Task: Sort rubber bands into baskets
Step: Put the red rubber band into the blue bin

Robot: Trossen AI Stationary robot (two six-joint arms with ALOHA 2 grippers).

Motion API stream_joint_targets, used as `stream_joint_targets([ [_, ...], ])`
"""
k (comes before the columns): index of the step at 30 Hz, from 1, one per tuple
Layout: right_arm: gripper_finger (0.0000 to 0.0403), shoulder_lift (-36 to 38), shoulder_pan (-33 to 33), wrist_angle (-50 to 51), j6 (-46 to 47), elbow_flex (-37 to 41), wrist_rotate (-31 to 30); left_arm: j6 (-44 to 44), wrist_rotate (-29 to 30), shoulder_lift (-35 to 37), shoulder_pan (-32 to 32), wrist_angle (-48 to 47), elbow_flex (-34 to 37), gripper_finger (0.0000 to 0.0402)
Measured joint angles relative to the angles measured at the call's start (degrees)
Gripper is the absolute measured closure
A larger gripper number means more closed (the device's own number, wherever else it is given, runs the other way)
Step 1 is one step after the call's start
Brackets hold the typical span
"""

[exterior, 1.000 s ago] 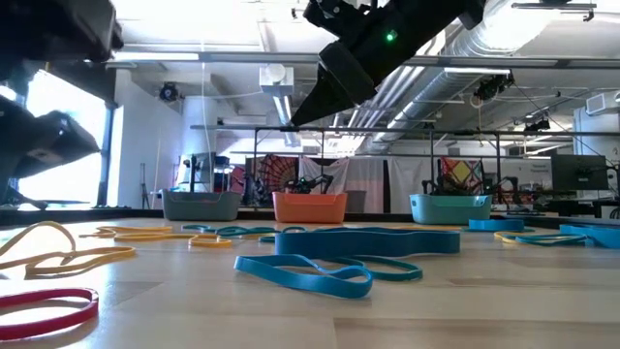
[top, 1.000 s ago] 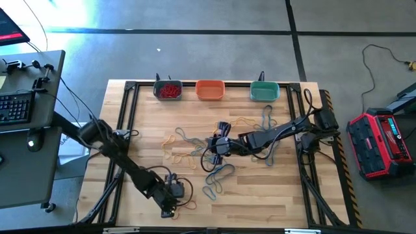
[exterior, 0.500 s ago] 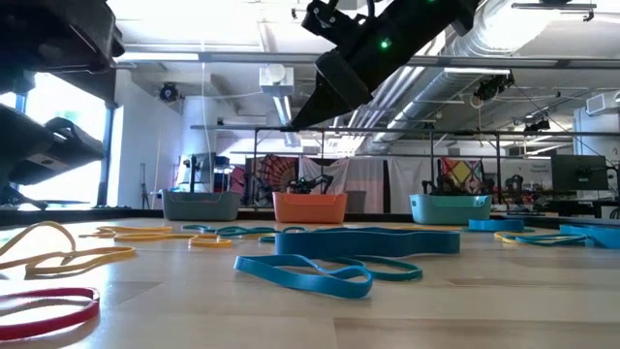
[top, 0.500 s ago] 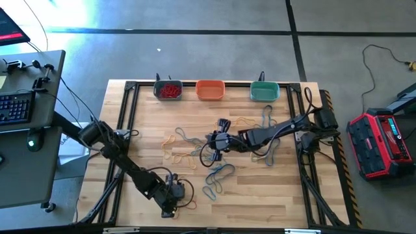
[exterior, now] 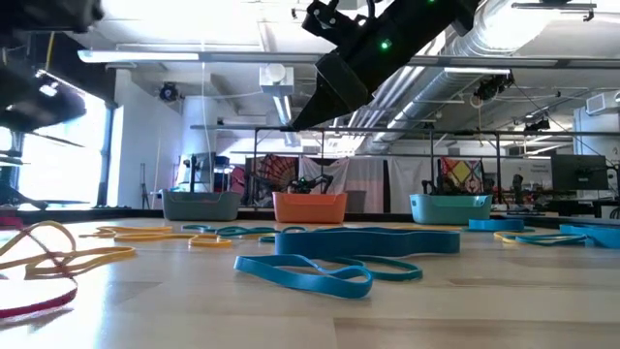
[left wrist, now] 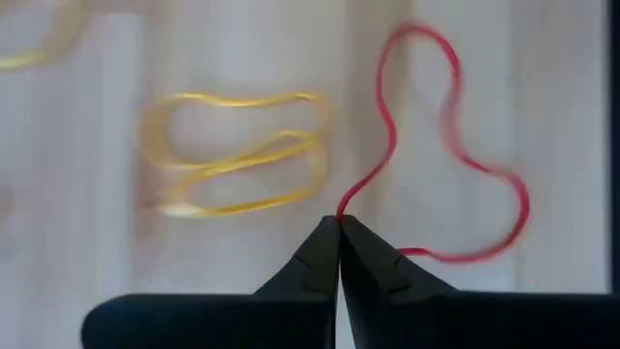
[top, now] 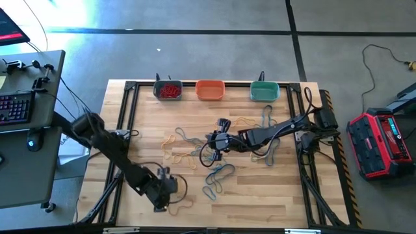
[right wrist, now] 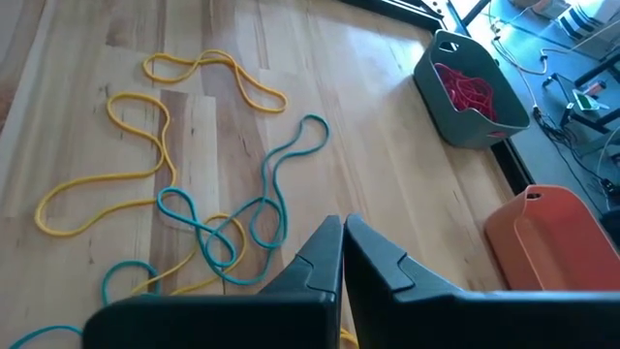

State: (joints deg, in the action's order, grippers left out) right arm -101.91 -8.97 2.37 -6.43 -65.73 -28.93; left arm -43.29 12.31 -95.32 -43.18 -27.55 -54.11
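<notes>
Left gripper (left wrist: 339, 228), near the table's front edge, pinches a limp, light red rubber band (left wrist: 441, 165) by its strand.

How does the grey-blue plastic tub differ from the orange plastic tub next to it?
The grey-blue plastic tub holds a heap of red rubber bands; the orange plastic tub looks empty. The grey-blue tub stands at the left end of the row, the orange tub in its middle. Both are small, rounded rectangles of about equal size.

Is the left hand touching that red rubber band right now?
Touching. In the left wrist view, the left hand is shut and the red rubber band runs straight into its closed fingertips.
</notes>
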Motion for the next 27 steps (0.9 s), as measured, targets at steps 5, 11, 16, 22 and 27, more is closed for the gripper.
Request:
stream_joint_targets([
  [5, 0.0401, 0.0, 0.0, 0.2, 0.0, 0.0, -0.1, -2.5, 4.4, 7.1, 1.7, -5.4, 0.0, 0.0401],
  [11, 0.0401, 0.0, 0.0, 0.3, 0.1, 0.0, 0.2, -2.1, 10.0, 15.7, 6.0, -7.0, 0.0, 0.0401],
  [16, 0.0401, 0.0, 0.1, 0.0, 0.8, 0.0, 0.8, -0.2, 13.3, 22.5, 11.8, -10.8, 0.0, 0.0401],
  [22, 0.0401, 0.0, 3.0, 1.4, 4.7, 0.0, 7.2, 5.2, 16.4, 30.9, 21.8, -16.5, 0.0, 0.0401],
  [27, 0.0401, -0.1, 5.8, 0.5, 7.4, 0.0, 7.5, 12.4, 16.8, 36.5, 32.4, -19.0, -0.1, 0.0401],
])
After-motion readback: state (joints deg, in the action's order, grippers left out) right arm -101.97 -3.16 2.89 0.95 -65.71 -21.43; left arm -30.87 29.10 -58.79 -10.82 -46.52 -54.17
